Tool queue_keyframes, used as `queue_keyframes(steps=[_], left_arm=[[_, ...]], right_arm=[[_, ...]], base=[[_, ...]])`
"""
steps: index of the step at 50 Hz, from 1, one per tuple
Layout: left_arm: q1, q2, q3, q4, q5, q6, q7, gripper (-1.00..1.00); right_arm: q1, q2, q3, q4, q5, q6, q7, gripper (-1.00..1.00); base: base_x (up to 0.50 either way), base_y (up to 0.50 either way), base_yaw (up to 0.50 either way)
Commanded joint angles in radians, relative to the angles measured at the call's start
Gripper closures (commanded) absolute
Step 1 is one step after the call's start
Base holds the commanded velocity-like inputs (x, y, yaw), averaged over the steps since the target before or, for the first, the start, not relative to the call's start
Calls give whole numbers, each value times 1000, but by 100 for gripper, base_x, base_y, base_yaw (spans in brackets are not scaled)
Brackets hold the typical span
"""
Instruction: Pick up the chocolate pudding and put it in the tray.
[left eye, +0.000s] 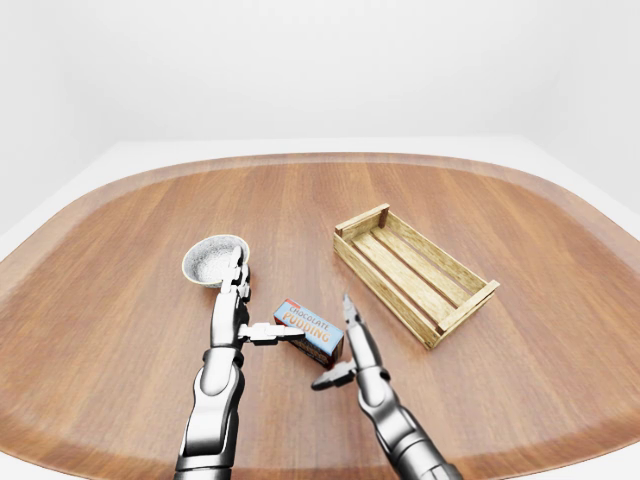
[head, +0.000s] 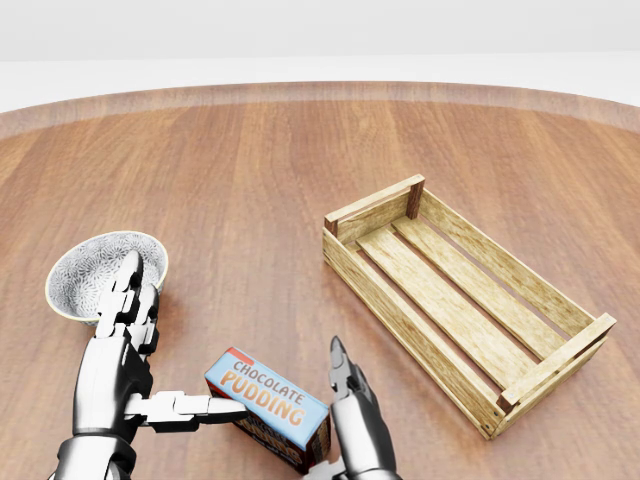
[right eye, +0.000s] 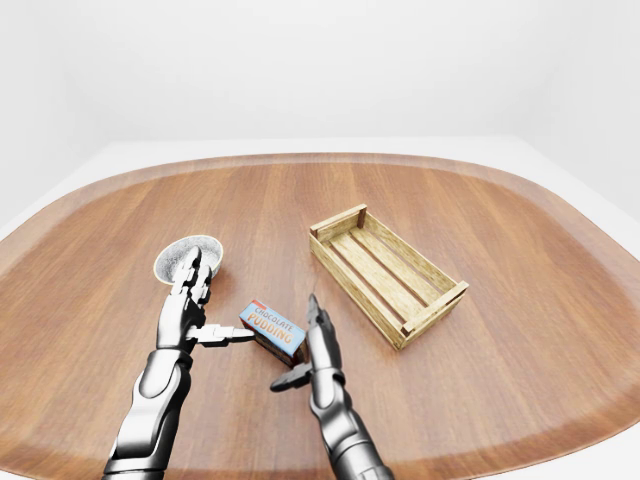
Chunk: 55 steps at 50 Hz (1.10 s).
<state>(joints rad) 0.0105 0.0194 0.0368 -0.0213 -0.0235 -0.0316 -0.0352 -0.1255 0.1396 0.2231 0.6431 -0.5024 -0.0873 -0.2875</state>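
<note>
Pudding box between two open hands

The pudding (head: 268, 405) lay near the tabletop's (head: 260, 180) near edge, long axis slanted; left hand (head: 130, 370) thumb touched one end, right hand (head: 352, 420) spread beside the other. Tray (head: 560, 310) well apart, rightward.

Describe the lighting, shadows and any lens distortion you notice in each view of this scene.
Head view: flat, even light; only soft shadows inside the wooden tray and under the pudding box; everything sharp, no glare. Left-eye view: wide lens bows the table edge into a curve; faint sheen on the left hand. Right-eye view: same curving, same soft light, no blur.
</note>
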Motion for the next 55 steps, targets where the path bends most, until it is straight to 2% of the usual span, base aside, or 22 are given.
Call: queue_keyframes(steps=[1,2,3,4,17,19,23,26,27,29,34,41,42,45,48,49,55], left_arm=[[-3,-2,1,5,-14,9,-15,-100],[-3,-2,1,5,-14,10,-15,-100],[-3,-3,1,5,-14,10,-15,-100],[-3,-3,1,5,-14,9,-15,-100],[-3,-3,1,5,-14,9,-15,-100],[-3,-2,1,5,-13,9,-15,-100],[-3,-3,1,5,-14,10,-14,-100],[-3,-3,1,5,-14,9,-14,-100],[-3,-3,1,5,-14,10,-14,-100],[-3,-2,1,5,-14,9,-15,-100],[-3,-3,1,5,-14,9,-14,-100],[-3,-3,1,5,-14,10,-14,-100],[-3,-3,1,5,-14,9,-14,-100],[-3,-3,1,5,-14,9,-15,-100],[-3,-3,1,5,-14,9,-15,-100],[-3,-3,1,5,-14,9,-15,-100],[-3,-2,1,5,-14,9,-15,-100]], right_arm=[[-34,10,-7,51,-23,0,-16,-100],[-32,10,-6,50,-27,0,-17,-96],[-33,11,-6,50,-29,0,-19,31],[-33,11,-6,53,-31,0,-21,100],[-33,9,-8,71,-41,0,-35,100],[-62,3,-12,164,-68,0,-86,100],[-39,11,-16,87,-47,0,-38,100],[-43,9,-17,95,-44,0,-41,100],[-70,2,-20,183,-68,0,-92,100],[-42,10,-22,95,-44,0,-39,100],[-4,7,-12,-7,-9,0,-1,100],[34,-1,4,-123,10,0,9,100],[10,-9,-1,-37,-5,0,-35,100],[44,-4,4,-166,28,0,19,100],[52,-8,11,-197,31,0,18,100],[36,-14,7,-131,21,0,-16,100],[41,-12,4,-199,42,0,13,100]], base=[[0,0,0],[0,0,0],[0,0,0],[0,0,0],[0,0,0],[0,0,0],[0,0,0],[0,0,0],[0,0,0],[0,0,0],[0,0,0],[0,0,0],[0,0,0],[0,0,0],[0,0,0],[0,0,0],[0,0,0]])
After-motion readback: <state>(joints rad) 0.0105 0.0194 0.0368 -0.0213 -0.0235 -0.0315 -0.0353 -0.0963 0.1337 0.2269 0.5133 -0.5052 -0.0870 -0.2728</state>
